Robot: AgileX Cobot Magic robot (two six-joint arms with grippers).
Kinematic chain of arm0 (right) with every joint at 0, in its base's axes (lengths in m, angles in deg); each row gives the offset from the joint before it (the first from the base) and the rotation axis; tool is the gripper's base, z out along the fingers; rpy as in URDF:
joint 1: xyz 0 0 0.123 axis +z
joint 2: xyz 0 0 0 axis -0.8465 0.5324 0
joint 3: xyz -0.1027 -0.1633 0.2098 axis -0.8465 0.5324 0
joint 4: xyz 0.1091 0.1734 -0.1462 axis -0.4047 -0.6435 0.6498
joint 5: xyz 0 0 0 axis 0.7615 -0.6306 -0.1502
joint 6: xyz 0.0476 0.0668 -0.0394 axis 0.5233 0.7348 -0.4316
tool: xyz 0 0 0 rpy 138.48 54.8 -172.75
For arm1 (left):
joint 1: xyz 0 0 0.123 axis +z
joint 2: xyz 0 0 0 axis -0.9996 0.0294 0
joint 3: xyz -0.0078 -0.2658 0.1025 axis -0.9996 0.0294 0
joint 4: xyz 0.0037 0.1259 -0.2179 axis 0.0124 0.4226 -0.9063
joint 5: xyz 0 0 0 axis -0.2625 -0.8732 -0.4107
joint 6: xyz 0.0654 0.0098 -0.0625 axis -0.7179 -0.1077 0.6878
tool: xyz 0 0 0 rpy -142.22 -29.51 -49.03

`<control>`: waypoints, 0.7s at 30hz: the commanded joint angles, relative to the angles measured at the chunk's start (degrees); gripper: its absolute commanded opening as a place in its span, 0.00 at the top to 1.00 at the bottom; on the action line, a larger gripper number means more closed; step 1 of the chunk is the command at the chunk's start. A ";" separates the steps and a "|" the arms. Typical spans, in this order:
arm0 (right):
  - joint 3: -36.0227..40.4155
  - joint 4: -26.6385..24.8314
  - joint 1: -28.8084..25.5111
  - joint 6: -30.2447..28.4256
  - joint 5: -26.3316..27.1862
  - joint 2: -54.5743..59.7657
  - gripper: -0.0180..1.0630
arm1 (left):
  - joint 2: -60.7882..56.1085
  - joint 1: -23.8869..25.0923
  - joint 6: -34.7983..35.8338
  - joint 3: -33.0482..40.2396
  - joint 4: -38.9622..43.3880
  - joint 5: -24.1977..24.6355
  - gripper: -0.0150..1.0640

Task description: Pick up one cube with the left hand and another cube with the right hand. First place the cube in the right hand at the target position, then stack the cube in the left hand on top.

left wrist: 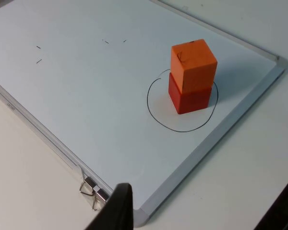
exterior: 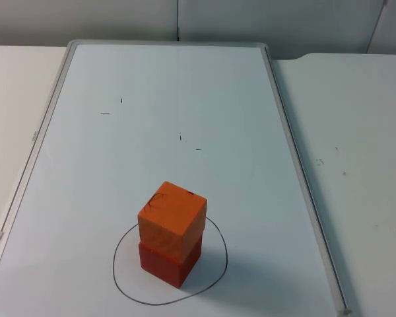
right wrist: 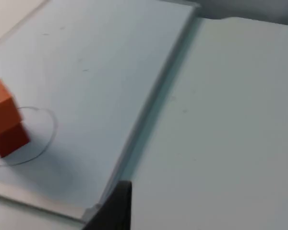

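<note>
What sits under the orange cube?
The orange cube rests on a red cube, slightly twisted, inside the drawn circle on the whiteboard. The red cube's top face is covered.

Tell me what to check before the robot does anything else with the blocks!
1. Orange block sits on the red block: ok.
2. Red block is inside the drawn circle: ok.
3. Stack stands upright: ok, though the orange block is turned a bit against the red one.
4. Nothing is touching the stack: ok.
5. Whiteboard lies flat on the table: ok.
6. Grippers open: cannot tell.
</note>
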State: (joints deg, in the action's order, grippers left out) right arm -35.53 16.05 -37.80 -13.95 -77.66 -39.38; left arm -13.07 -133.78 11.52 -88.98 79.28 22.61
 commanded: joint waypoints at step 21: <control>0.52 -0.05 -20.56 -0.42 0.80 -0.23 0.01 | -0.22 0.38 0.22 0.10 -0.08 0.02 0.01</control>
State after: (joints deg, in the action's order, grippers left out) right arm -35.53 16.05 -58.01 -13.95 -77.46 -39.38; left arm -13.07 -133.66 11.52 -88.98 79.28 22.61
